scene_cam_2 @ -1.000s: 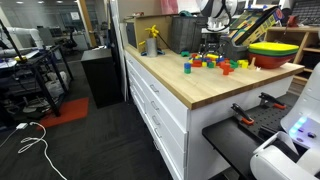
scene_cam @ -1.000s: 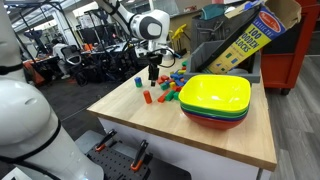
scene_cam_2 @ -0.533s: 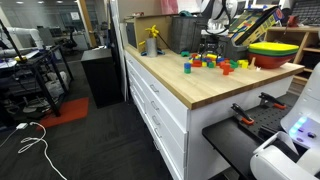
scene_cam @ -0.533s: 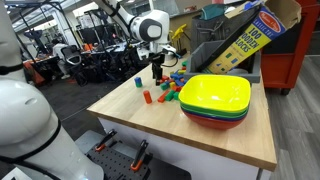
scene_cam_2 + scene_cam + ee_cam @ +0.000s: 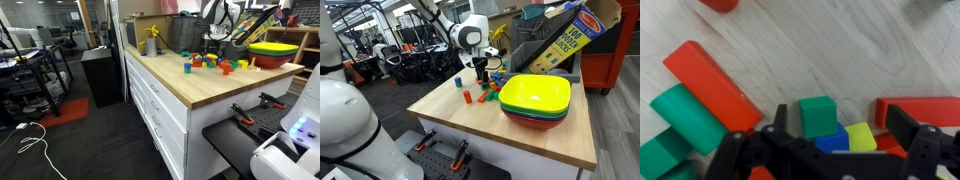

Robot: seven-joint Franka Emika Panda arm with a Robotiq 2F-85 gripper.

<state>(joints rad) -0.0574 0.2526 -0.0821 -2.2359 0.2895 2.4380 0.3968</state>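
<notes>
One green cube [image 5: 820,115] lies on the wooden worktop [image 5: 840,50], showing in the wrist view between the fingers of the end effector [image 5: 835,122], which stands wide apart and grips nothing. Just near of the cube, a blue block [image 5: 830,142] and a yellow block [image 5: 861,137] lie side by side. To the left are a long red block [image 5: 715,85] and a green cylinder [image 5: 685,118] that touch along their sides; to the right lies another red block [image 5: 930,108].

In an exterior view the end effector [image 5: 482,72] hangs over the left part of the block pile [image 5: 492,85], with a blue cylinder [image 5: 458,80] and a red cylinder [image 5: 467,97] apart on the left. Right of the pile stands a stack of bowls [image 5: 535,118]: a yellow bowl [image 5: 535,82] nests in a green one, with a red one beneath. Nothing lies inside the top bowl. Beyond it a printed blocks box [image 5: 570,40] leans tilted.

Since a second ago the end effector has shifted slightly right, toward the bowls, and tilted; the fingers stayed just as wide, and the blocks have not moved.
</notes>
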